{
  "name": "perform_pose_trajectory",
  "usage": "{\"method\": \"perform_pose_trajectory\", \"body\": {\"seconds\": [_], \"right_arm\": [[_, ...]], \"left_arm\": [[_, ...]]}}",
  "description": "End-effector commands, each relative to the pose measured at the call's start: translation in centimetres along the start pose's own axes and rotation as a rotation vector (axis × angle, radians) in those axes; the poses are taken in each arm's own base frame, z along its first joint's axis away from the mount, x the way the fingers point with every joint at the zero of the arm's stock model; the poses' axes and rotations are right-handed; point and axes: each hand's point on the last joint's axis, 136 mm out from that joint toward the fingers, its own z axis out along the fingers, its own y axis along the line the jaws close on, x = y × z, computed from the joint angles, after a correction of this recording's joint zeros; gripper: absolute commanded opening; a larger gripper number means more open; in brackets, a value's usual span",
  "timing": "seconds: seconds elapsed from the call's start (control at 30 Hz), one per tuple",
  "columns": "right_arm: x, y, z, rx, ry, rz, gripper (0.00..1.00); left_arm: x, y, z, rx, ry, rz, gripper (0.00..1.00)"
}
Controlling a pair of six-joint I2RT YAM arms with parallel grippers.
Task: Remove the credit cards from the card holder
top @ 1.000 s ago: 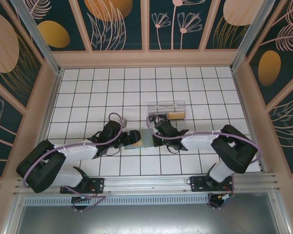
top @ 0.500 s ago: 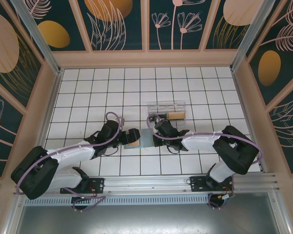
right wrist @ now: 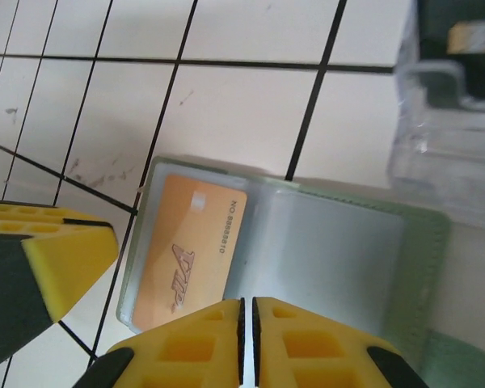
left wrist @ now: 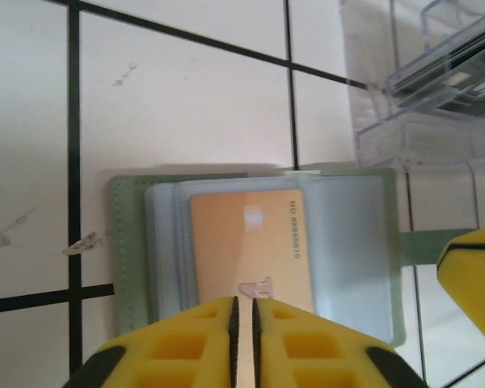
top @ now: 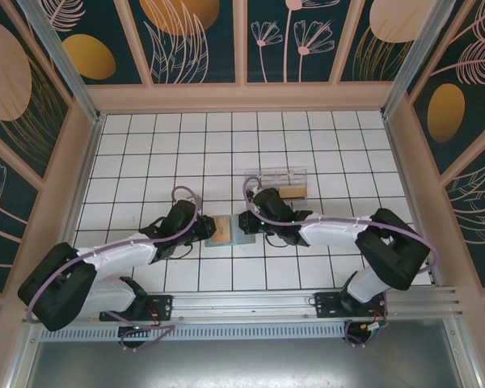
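Left gripper (left wrist: 243, 303): jaws pressed together, only a hairline slit between the yellow pads. They hover above the open card holder (left wrist: 123, 242). I cannot tell whether anything thin is caught in the slit.

At 12 o'clock from these jaws an orange credit card (left wrist: 246, 242) lies flat within the clear sleeves (left wrist: 347, 242), its near end running under my pads. At 3 o'clock the holder's green tab (left wrist: 420, 246) reaches toward a yellow finger (left wrist: 473, 279) of my other arm. At 1 o'clock is the clear plastic box (left wrist: 420, 105), standing on the white-tiled table (left wrist: 186, 97) just beyond the holder.

Right gripper (right wrist: 247, 303): jaws likewise pressed together, hovering above the holder about where the card's sleeve meets the empty-looking one. Card at 11 o'clock, box at 1 o'clock, holder's green rim at 3 o'clock.

From above, both grippers meet over the card holder at table centre. The left one comes in from 9 o'clock and the right from 3 o'clock, with the box apart at 1 o'clock.
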Motion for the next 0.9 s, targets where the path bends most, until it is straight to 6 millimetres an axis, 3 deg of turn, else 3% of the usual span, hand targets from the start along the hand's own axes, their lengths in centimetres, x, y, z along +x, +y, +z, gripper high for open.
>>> {"method": "perform_pose_trajectory", "body": {"seconds": [0.0,0.13,0.4,0.87], "right_arm": [[-0.5,2.9,1.0,-0.137,0.017,0.063,0.14],[0.1,3.6,2.0,-0.188,0.061,0.105,0.2],[0.9,3.3,3.5,-0.191,0.107,0.141,0.21],[1.4,1.2,4.0,-0.105,0.118,0.183,0.2]], "left_arm": [[-0.6,0.2,0.5,-0.017,-0.015,0.0,0.11],[-0.2,1.2,0.8,-0.053,-0.002,-0.005,0.1],[0.4,2.2,0.6,-0.084,0.0,-0.009,0.1],[1.9,3.1,1.5,-0.099,0.058,-0.026,0.08]]}}
